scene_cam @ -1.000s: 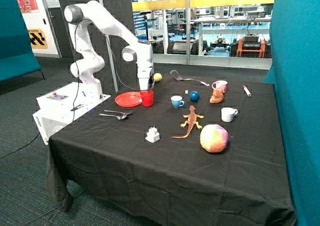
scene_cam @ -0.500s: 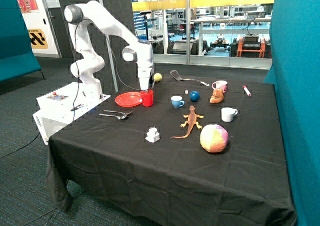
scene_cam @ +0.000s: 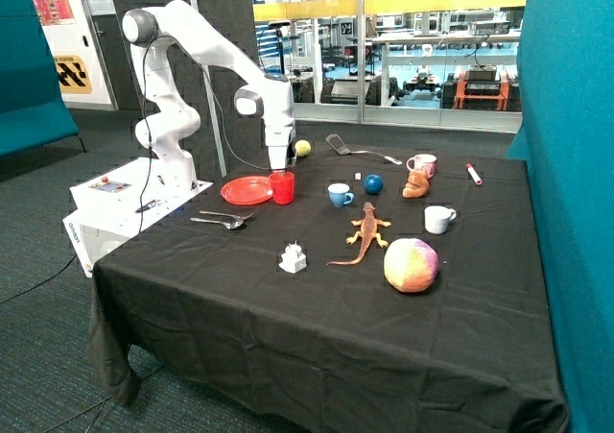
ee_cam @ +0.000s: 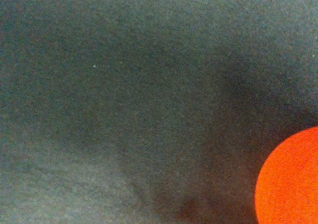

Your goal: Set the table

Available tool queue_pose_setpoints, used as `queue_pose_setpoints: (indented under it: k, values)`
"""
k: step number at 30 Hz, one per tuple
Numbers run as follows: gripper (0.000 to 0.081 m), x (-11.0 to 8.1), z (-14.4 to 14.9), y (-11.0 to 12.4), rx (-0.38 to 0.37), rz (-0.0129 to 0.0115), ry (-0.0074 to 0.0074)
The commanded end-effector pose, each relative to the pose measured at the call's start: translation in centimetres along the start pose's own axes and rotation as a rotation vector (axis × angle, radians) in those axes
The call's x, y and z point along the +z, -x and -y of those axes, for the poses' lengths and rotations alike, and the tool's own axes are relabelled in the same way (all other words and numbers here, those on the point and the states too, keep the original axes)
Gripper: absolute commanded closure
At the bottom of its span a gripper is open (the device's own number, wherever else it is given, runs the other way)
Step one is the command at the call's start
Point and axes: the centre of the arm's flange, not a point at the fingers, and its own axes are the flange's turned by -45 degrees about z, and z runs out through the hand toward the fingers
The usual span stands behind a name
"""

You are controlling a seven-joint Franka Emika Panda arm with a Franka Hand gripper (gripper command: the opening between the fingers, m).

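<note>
A red cup (scene_cam: 281, 188) stands upright on the black tablecloth, touching the edge of a red plate (scene_cam: 247, 191). My gripper (scene_cam: 279, 167) is right above the cup, at its rim; whether it holds the cup does not show. A spoon and a fork (scene_cam: 223, 220) lie on the cloth in front of the plate. The wrist view shows black cloth and part of a round orange-red thing (ee_cam: 290, 182) at the frame's edge.
A blue cup (scene_cam: 339, 195), blue ball (scene_cam: 373, 184), yellow ball (scene_cam: 303, 148), spatula (scene_cam: 357, 149), pink mug (scene_cam: 422, 165), brown toy (scene_cam: 415, 185), white cup (scene_cam: 438, 219), orange lizard (scene_cam: 366, 231), multicoloured ball (scene_cam: 411, 264) and small white object (scene_cam: 294, 257) lie across the table.
The arm has barely shifted at the wrist. The red cup stays beside the plate.
</note>
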Motion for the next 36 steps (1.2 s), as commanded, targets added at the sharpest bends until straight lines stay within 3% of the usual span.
queue_pose_setpoints:
  k: [1,15,26,36]
  values:
    - [0.0180,-1.9,0.1,-0.5,-0.016,0.0082,-0.0047]
    - [0.0221,-5.5,-0.3,1.1,-0.019,0.0082,-0.0047]
    - [0.0238,-6.0,-0.4,2.8,-0.027,0.0082,-0.0047]
    - [0.0247,-6.3,-1.5,2.5,-0.014,0.0082,-0.0047]
